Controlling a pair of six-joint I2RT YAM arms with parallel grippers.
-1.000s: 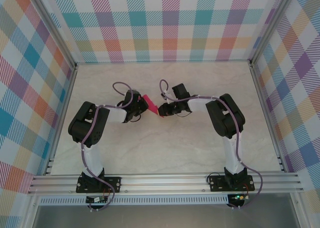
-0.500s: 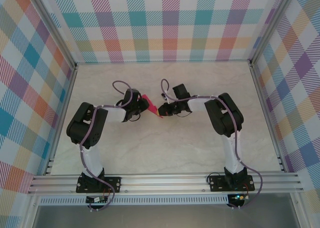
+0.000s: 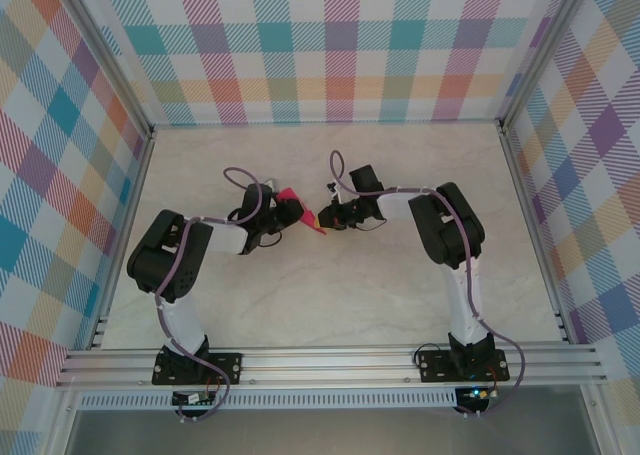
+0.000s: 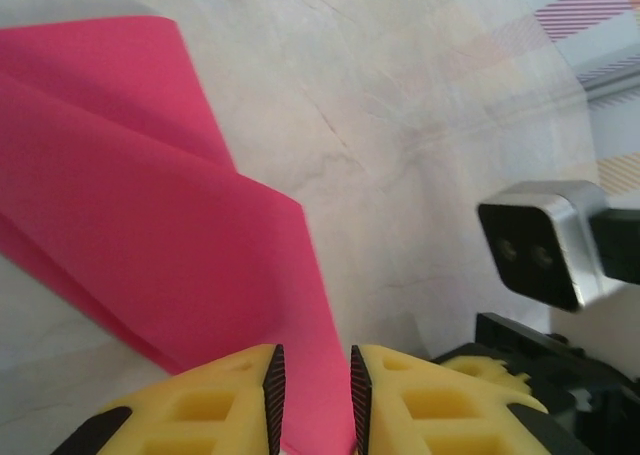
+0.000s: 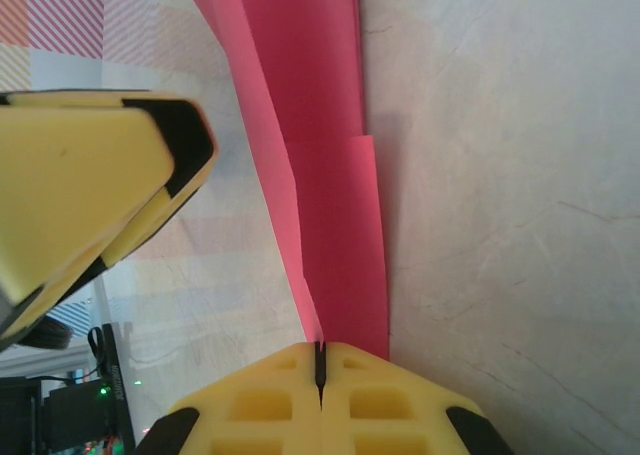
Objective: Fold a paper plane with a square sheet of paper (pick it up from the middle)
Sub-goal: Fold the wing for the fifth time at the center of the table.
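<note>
Firmly closed, the right gripper (image 5: pixel 320 360) pinches one end of the folded crimson-pink sheet of paper (image 5: pixel 320 175) between its jaws. The left gripper (image 4: pixel 313 393) stands only narrowly parted, and a fold of the sheet runs into the gap between its yellow fingers (image 4: pixel 200 410); whether they touch it I cannot tell. From above, the paper spans between the two grippers, over the middle of the pale table (image 3: pixel 350 295).

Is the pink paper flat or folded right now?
Folded: the paper shows overlapping layers and a crease, pinched in the right tool.
</note>
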